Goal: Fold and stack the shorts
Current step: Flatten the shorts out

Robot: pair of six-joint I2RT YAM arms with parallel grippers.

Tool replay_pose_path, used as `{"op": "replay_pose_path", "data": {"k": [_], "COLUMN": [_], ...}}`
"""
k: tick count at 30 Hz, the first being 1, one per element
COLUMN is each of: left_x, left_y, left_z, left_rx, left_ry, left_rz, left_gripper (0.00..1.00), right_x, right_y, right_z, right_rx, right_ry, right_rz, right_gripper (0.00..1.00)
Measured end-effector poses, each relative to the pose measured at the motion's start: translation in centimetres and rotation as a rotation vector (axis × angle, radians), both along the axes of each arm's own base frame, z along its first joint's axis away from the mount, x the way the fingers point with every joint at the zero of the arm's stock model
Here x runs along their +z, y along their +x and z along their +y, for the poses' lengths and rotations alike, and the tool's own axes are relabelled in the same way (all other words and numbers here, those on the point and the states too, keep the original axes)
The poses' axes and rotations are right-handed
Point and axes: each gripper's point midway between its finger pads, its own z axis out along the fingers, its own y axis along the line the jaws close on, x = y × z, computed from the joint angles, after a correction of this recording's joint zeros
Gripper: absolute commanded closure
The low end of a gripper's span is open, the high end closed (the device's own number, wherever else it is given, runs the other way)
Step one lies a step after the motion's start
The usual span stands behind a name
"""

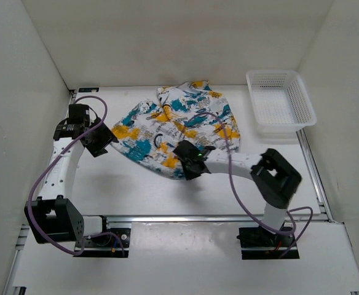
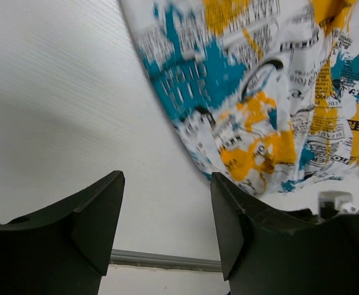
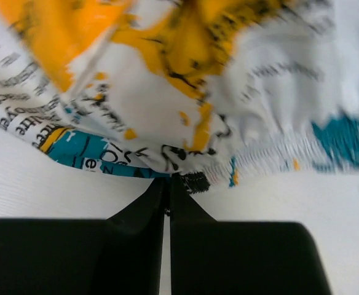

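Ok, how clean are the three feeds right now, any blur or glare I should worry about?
Top external: sharp and evenly lit, soft shadows only, no glare. Left wrist: print on the shorts slightly soft but readable. Right wrist: fabric heavily blurred toward the top of the frame, sharper near the fingertips.

The shorts (image 1: 179, 129) lie mid-table (image 1: 136, 190). A mesh basket (image 1: 280, 101) sits apart at their 2 o'clock. Left gripper (image 1: 99, 140) at 9 o'clock; right gripper (image 1: 189, 158) at their 6 o'clock edge.
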Motion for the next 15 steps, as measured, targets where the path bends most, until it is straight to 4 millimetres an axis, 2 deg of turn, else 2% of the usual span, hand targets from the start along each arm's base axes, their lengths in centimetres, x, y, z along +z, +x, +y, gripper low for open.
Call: {"op": "replay_pose_path", "data": {"k": [3,5,6,7,10,15], "left_x": [-0.2,-0.8,-1.2,-1.8,-3.9,-7.9], "left_y": [-0.2,-0.5,-0.7,-0.8,-1.5,-2.2], "left_z": [-0.1,-0.3,-0.3,-0.4,-0.9,-2.2], "left_rx": [-0.008,-0.012,-0.013,-0.015,-0.021,-0.052], "left_ry": [-0.004,-0.012,-0.015,-0.019,-0.033,-0.049], "left_rz": [0.003,0.018,0.028,0.037,0.092,0.207], "left_gripper": [0.30,0.30,0.29,0.28,0.21,0.05], "right_x": [0.1,0.2,0.3,0.7,2.4,5.7], "right_y": [-1.2,-2.1,-2.6,-3.1,-3.9,-4.1], "right_z": [-7.1,-11.6,-13.5,-14.9,-16.2,-15.5], "right_rx": [-0.132,-0.235,-0.286,-0.324,-0.396,-0.503], "right_ry": [-0.058,-0.093,-0.109,-0.119,-0.083,0.088], "right_rz": [0.015,0.031,0.040,0.045,0.041,0.018], "right_gripper": [1.00,0.69,0.50,0.22,0.07,0.07]}}
